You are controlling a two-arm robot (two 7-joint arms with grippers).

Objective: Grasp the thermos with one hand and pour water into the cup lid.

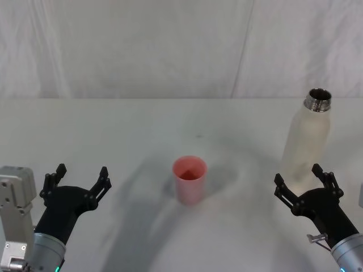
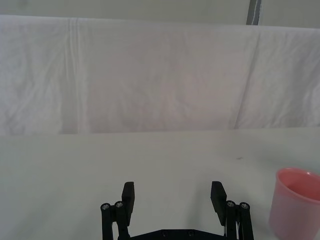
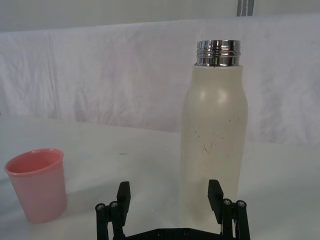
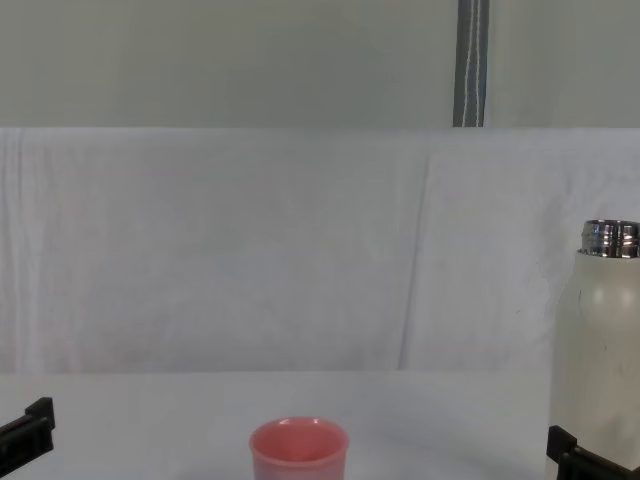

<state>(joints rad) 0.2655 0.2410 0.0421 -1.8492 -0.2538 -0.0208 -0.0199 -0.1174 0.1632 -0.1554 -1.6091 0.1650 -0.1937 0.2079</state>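
Note:
The thermos [image 1: 306,144] stands upright at the right of the white table, cream-white with an uncapped steel neck; it also shows close up in the right wrist view [image 3: 215,145] and at the chest view's right edge [image 4: 600,350]. My right gripper [image 1: 306,181] is open just in front of its base, not touching it [image 3: 172,197]. The pink cup lid [image 1: 189,178] stands upright mid-table, mouth up [image 3: 37,182] [image 4: 298,450] [image 2: 296,204]. My left gripper [image 1: 78,178] is open near the front left, well left of the cup, with nothing between its fingers [image 2: 172,197].
A white cloth backdrop [image 1: 170,45] rises behind the table's far edge. A grey vertical pole [image 4: 471,62] stands behind the cloth. The tabletop [image 1: 142,130] between and beyond the cup and thermos is bare.

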